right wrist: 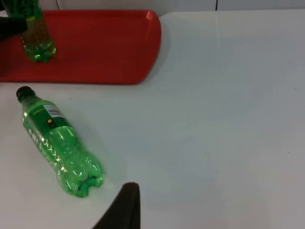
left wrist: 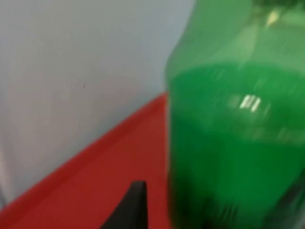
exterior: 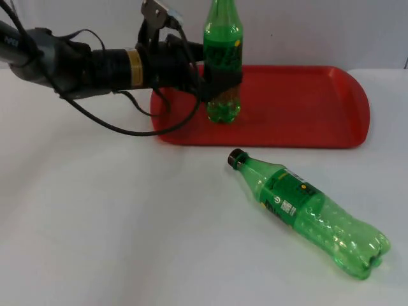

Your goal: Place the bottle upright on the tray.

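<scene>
Red tray [exterior: 306, 108]: one upright green bottle [exterior: 223, 64], my open left hand [exterior: 220, 80] around it. Second bottle [exterior: 312, 213], label unreadable, lies on the tabletop [exterior: 95, 223].

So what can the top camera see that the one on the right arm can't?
Top view alone: the left arm reaching in, its tool open around the upright bottle on the tray, and that bottle's upper half against the wall.

Right wrist view alone: a wide bare stretch of table and the right tool's own black fingertip.

Both: the red tray, the upright bottle's base on it, and the capped second bottle lying on its side on the table in front of the tray.
</scene>
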Controlling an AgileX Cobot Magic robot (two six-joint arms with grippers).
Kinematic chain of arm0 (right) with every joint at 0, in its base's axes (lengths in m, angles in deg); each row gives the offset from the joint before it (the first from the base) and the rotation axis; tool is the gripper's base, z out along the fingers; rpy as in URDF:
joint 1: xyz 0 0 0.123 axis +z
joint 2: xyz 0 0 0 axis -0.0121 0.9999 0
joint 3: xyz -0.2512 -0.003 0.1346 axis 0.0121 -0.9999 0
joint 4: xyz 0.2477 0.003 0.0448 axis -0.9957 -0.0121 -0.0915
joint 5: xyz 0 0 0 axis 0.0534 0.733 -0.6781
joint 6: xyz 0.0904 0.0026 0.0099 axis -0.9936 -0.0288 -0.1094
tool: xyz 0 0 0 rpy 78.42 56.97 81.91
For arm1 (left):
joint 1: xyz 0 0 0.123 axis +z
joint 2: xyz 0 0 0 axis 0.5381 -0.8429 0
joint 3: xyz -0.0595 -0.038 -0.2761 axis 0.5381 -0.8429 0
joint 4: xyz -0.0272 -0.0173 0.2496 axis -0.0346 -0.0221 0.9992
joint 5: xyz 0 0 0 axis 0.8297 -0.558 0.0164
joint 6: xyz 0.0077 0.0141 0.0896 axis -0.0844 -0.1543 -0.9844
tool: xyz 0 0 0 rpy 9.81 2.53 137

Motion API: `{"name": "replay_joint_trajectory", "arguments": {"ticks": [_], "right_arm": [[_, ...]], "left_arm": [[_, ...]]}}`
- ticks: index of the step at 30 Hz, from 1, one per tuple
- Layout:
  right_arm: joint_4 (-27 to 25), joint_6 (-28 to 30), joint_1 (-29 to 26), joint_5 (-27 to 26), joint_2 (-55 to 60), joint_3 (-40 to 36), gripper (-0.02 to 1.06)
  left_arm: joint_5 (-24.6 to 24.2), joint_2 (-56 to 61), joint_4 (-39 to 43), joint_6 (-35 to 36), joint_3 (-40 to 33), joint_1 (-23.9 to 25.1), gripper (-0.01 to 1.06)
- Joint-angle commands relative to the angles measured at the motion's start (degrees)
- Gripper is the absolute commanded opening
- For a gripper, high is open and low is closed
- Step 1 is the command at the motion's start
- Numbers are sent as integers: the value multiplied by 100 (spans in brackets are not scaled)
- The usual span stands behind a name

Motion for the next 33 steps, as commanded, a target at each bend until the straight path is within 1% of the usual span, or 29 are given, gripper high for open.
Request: {"name": "replay_joint_trajectory", "arguments": {"ticks": [1, 2, 4, 7, 8, 9, 10, 12, 13, 16, 18, 19, 20, 21, 23, 24, 27, 28, 29, 33], "right_arm": [[-19, -5, -24, -23, -22, -13, 105], [-19, -5, -24, -23, -22, -13, 105], [-19, -5, -24, -23, -22, -13, 105], [-19, -5, -24, -23, -22, -13, 105], [-19, -5, -24, -23, -22, -13, 105], [-19, -5, -24, -23, -22, -13, 105], [-19, -5, -24, -23, -22, -13, 105], [-19, -5, -24, -23, -22, -13, 105], [-19, -5, -24, -23, -22, -13, 105], [-19, -5, -24, -23, -22, -13, 105], [-19, -5, -24, -23, -22, -13, 105], [-19, -5, -24, -23, -22, -13, 105], [-19, -5, -24, -23, -22, -13, 105], [-19, -5, -24, -23, -22, -13, 105], [-19, -5, -24, -23, -22, -13, 105], [-19, -5, -24, -23, -22, -13, 105], [-19, -5, -24, -23, -22, -13, 105], [-19, -5, -24, -23, -22, -13, 105], [-19, -5, -24, -23, -22, -13, 105], [-19, -5, -24, -23, -22, -13, 105]], "left_arm": [[7, 223, 545, 342, -109, 161, 105], [7, 223, 545, 342, -109, 161, 105], [-148, 466, 547, 342, -396, 263, 105], [-317, 916, 547, 342, -1037, 444, 105], [-317, 916, 547, 342, -1037, 444, 105], [-329, 1065, 547, 342, -1239, 504, 105], [-334, 1365, 558, 342, -1610, 590, 105], [-347, 1802, 558, 342, -2046, 693, 105], [-347, 1802, 558, 342, -2046, 693, 105], [-598, 2370, 587, 342, -2579, 773, 105], [-1008, 2940, 646, 365, -2966, 785, 105], [-1008, 2940, 646, 365, -2966, 785, 105], [-1248, 3241, 688, 364, -3133, 785, 105], [-1364, 3477, 703, 376, -3232, 785, 105], [-1461, 3854, 718, 458, -3394, 785, 105], [-1461, 3854, 718, 458, -3394, 785, 105], [-1584, 4300, 890, 986, -3431, 785, 105], [-1584, 4300, 890, 986, -3431, 785, 105], [-1601, 4479, 922, 1206, -3431, 785, 105], [-1644, 4824, 1203, 1609, -3431, 785, 105]]}}
